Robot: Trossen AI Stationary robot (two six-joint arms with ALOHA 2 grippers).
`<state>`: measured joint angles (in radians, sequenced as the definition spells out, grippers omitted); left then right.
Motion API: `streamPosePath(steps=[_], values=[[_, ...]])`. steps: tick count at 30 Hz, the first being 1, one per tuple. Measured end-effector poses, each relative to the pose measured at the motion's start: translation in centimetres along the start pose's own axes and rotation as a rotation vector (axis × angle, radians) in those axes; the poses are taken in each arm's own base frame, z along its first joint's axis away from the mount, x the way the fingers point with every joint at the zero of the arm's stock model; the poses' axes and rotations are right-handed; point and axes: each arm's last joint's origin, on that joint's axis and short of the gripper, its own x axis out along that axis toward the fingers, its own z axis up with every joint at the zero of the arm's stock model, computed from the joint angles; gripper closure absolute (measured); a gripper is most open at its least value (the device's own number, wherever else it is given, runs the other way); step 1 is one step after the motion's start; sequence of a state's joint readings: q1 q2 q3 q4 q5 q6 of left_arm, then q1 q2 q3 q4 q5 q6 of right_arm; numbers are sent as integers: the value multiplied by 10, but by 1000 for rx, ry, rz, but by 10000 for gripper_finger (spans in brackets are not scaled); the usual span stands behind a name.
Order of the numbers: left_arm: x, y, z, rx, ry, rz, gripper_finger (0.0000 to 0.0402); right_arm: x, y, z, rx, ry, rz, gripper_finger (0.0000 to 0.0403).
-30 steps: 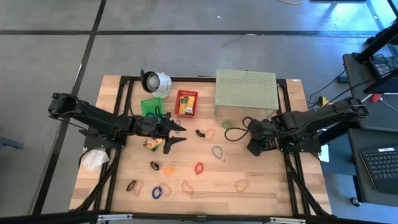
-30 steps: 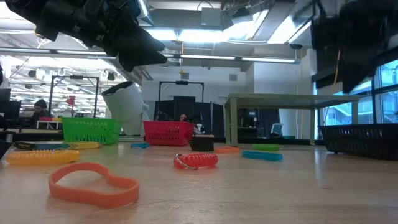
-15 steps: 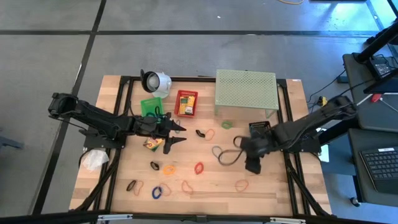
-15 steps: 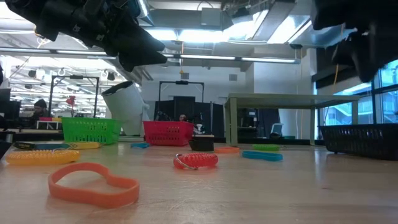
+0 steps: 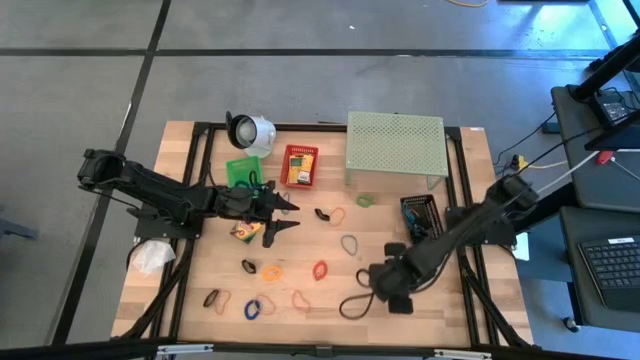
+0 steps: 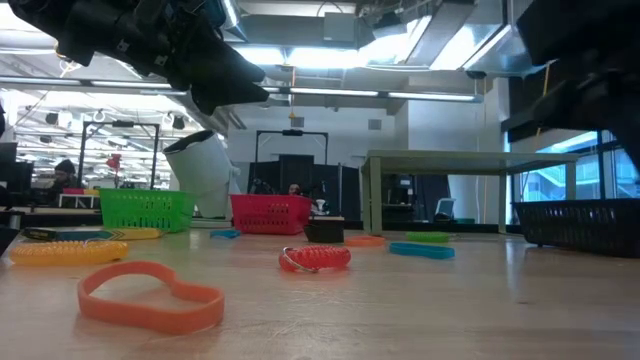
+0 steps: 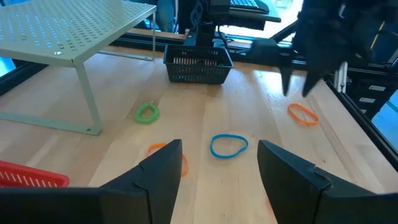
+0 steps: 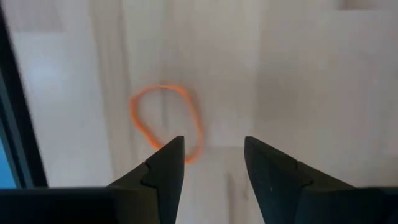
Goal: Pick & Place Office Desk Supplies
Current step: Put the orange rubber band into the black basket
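We see the right gripper (image 5: 392, 296) low in the frame's lower middle, fingers spread and empty, right over an orange rubber-band loop (image 8: 166, 122) on the wooden table (image 5: 440, 300). The left gripper (image 5: 283, 217) hangs left of centre with its fingers spread too, just beside a yellow-and-green crayon box (image 5: 243, 231). Across the centre and lower left we count more loops, red (image 5: 320, 269), blue (image 5: 253, 309) and black (image 5: 248, 265), with the pale green perforated shelf (image 5: 395, 148) at upper right.

Bare wood before right gripper (image 8: 208, 163) (spread fingers), orange band (image 8: 166, 121) there
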<state>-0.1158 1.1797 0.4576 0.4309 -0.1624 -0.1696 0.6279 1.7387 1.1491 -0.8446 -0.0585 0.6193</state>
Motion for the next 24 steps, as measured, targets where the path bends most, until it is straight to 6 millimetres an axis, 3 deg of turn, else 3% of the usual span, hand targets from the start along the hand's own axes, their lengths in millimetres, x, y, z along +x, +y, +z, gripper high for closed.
streamPosePath(steps=[9,19,24], values=[[0,0,1,-1,-8,-1,199,14,34,14,-63,-6,-16,166],[0,-1,1,-3,-7,-32,199,16,43,7,-38,-17,-41,131],[0,-1,1,-5,-8,-33,199,30,45,7,-48,4,-75,131]])
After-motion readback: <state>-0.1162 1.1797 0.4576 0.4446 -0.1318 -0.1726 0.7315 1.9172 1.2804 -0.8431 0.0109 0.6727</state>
